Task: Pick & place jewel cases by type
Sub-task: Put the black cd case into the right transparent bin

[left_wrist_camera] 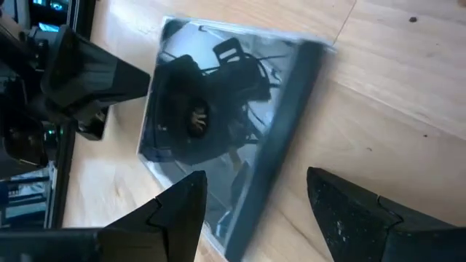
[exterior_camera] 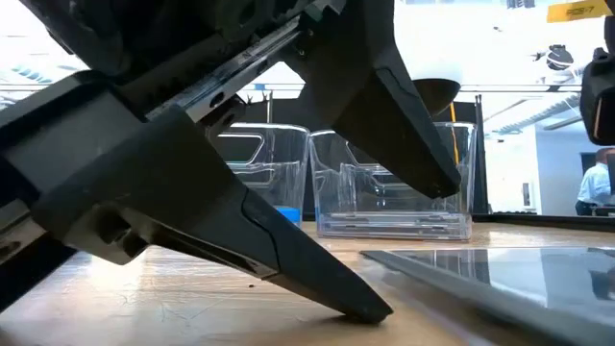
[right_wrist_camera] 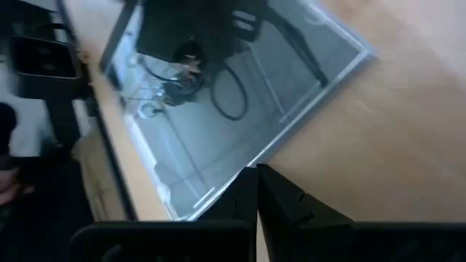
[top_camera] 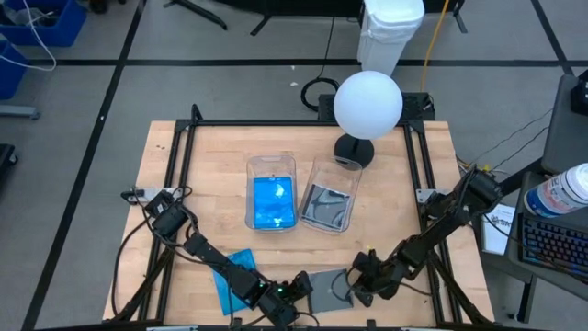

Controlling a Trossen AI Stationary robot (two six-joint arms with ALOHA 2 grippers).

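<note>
A clear grey jewel case [top_camera: 327, 283] lies flat on the table near its front edge, between my two grippers. My left gripper [top_camera: 299, 291] stands open at the case's left side, its fingers astride the case's dark spine [left_wrist_camera: 287, 138]. My right gripper [top_camera: 356, 292] is shut at the case's right side. A blue jewel case [top_camera: 231, 273] lies flat at the near left, partly under my left arm. My left gripper has its lower fingertip [exterior_camera: 370, 309] down at the tabletop beside the case's left edge; whether either finger touches the case I cannot tell. My right gripper meets the case's right edge [right_wrist_camera: 244, 166] with its shut fingertips, slanting down from the table's right. The case lies flat on the wood.
Two clear tubs stand mid-table: the left tub [top_camera: 272, 167] holds blue cases, the right tub [top_camera: 333, 175] grey ones. A white globe lamp [top_camera: 367, 104] on a black base stands behind them. A black frame [top_camera: 184, 156] rims the table.
</note>
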